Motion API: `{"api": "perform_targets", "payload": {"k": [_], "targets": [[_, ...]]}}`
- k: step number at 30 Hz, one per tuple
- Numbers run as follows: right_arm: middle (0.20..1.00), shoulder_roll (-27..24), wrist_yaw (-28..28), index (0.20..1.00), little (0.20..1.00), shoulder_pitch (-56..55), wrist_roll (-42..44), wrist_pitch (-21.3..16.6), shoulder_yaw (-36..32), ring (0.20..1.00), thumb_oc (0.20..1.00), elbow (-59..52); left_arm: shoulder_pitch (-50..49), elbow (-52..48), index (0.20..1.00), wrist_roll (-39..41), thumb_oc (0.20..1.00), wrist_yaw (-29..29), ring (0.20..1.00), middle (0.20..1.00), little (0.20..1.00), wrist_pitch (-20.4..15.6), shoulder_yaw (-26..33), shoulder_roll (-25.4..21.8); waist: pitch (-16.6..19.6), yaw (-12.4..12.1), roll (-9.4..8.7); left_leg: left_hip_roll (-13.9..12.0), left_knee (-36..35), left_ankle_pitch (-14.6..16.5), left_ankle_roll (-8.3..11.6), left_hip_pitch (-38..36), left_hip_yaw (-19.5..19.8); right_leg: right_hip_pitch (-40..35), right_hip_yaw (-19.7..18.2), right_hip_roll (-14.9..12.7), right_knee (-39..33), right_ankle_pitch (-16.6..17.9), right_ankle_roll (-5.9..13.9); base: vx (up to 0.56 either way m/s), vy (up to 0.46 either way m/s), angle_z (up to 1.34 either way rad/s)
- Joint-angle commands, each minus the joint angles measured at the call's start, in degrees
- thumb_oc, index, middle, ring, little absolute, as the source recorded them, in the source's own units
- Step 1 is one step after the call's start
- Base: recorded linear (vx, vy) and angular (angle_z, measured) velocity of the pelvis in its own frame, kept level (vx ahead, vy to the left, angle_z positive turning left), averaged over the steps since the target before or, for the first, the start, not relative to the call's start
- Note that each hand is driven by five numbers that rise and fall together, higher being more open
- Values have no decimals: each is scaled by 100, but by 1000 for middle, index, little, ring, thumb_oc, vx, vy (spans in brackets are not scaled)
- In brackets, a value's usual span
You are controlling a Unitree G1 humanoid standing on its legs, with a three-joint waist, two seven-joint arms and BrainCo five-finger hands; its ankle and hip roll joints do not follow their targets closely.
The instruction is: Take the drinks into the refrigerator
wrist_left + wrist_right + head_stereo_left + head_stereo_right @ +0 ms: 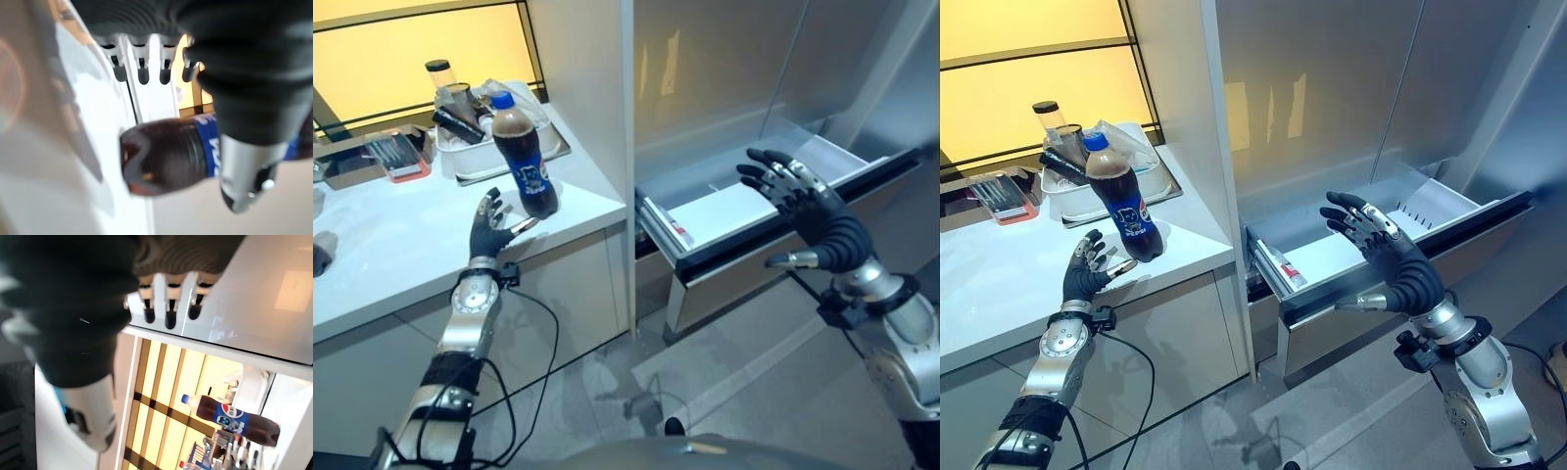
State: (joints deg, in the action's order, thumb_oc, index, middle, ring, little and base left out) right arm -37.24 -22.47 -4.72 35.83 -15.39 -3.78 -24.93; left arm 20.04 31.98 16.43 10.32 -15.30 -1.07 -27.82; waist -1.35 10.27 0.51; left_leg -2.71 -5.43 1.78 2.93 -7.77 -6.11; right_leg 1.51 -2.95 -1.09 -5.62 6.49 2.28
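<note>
Standing upright near the edge of the glossy white counter [401, 245], the cola bottle [523, 157] is dark plastic with a blue cap and blue label, kinda waisted in shape. Our left hand [492, 227] sits just beside its base, fingers relaxed and spread, holding nothing. The left wrist view shows us the lobed bottom of the bottle up close, thumb alongside but not wrapped. Over on the other side, our right hand [1386, 253] hovers with its palm facing left over the pulled-out refrigerator drawer [1351, 262], fingers splayed wide, empty. Behind the bottle there's a white plastic bin of clutter.
</note>
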Motion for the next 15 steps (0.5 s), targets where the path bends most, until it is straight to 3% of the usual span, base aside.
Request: {"api": "perform_targets", "payload": {"k": [1,15], "targets": [[1000,-137,-47,1000,1000,123,358,-92,-132,1000,1000,-376,895,527,1000,-228,1000,116,1000,1000,1000,-167,-98,-479,5,8,-94,159,43,301,-174,-296,162,-643,-14,-43,161,-586,299,0,0,0],[1000,-260,-140,1000,1000,57,457,1,-141,1000,1000,-442,1474,976,1000,-347,1000,47,1000,1000,1000,6,-291,-772,-31,28,-123,141,43,289,-163,-293,183,-647,29,-33,169,-597,299,0,0,0]]}}
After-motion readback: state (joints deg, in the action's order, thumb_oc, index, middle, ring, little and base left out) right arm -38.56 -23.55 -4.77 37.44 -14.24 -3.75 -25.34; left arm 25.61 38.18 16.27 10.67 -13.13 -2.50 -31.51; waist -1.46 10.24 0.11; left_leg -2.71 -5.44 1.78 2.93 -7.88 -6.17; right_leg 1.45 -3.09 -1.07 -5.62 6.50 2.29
